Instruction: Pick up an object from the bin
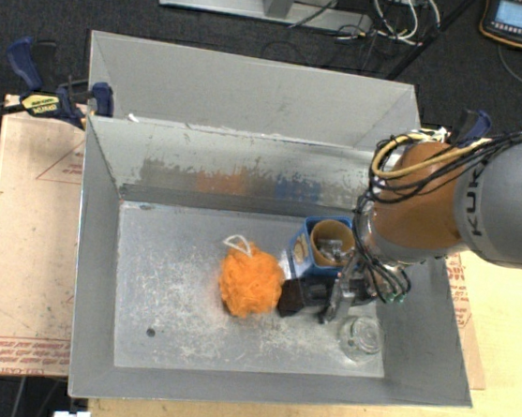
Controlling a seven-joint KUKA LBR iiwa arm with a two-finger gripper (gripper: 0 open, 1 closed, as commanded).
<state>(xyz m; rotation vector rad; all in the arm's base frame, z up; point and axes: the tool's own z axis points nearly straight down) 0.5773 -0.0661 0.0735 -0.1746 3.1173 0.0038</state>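
Observation:
My gripper (pixel 340 297) is low over the bin's right half, its tip right beside a small black block (pixel 297 295) that lies on the bin floor. An orange mesh bath puff (pixel 250 285) with a white cord loop touches the block's left side. Just behind the gripper a blue box (pixel 309 242) lies with a brown round cup or roll (pixel 331 240) against it. A clear round glass piece (pixel 359 339) rests on the floor just in front of and right of the gripper. Nothing shows held in the gripper.
The arm with its orange cover and yellow cables reaches in from the right above the bin's right wall. The things lie clustered in the right middle of the bin; bare scuffed metal floor spreads to the left and front.

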